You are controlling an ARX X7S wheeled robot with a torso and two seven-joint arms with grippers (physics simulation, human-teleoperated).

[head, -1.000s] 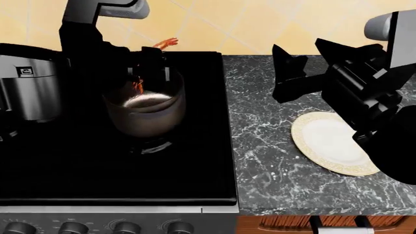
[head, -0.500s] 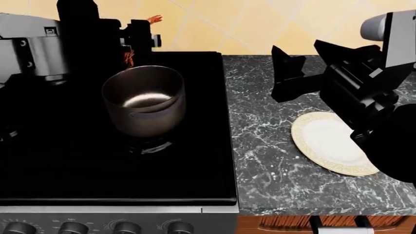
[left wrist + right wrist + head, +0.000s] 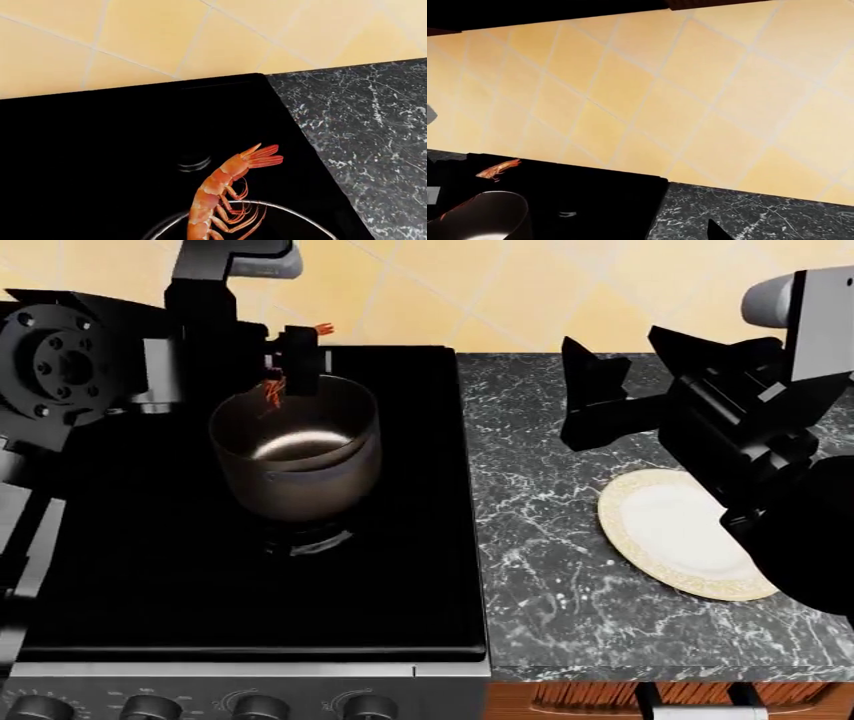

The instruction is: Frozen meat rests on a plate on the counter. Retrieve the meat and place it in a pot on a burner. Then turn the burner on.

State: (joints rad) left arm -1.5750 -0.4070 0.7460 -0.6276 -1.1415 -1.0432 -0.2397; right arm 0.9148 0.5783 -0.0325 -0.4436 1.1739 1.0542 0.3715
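The frozen meat (image 3: 318,332), a small orange shrimp, hangs tail-up over the back rim of the steel pot (image 3: 294,455), with my left gripper (image 3: 287,365) shut on it. Its legs dangle just inside the rim. In the left wrist view the frozen meat (image 3: 219,192) hangs above the pot (image 3: 283,225). The pot stands on a burner (image 3: 307,538) of the black stovetop. On the dark marble counter (image 3: 534,570) lies the bare cream plate (image 3: 681,530). My right gripper (image 3: 583,398) hovers open above the counter, left of the plate. Its wrist view shows the frozen meat (image 3: 497,170) and the pot (image 3: 487,215).
A row of stove knobs (image 3: 150,707) runs along the front below the stovetop (image 3: 200,600). A yellow tiled wall (image 3: 467,290) rises behind stove and counter. My bulky right arm (image 3: 774,470) overhangs the plate's right side.
The left gripper, still shut on the frozen meat, rose from inside the pot toward the back wall, then came down again to the pot's back rim. The right arm has not moved.
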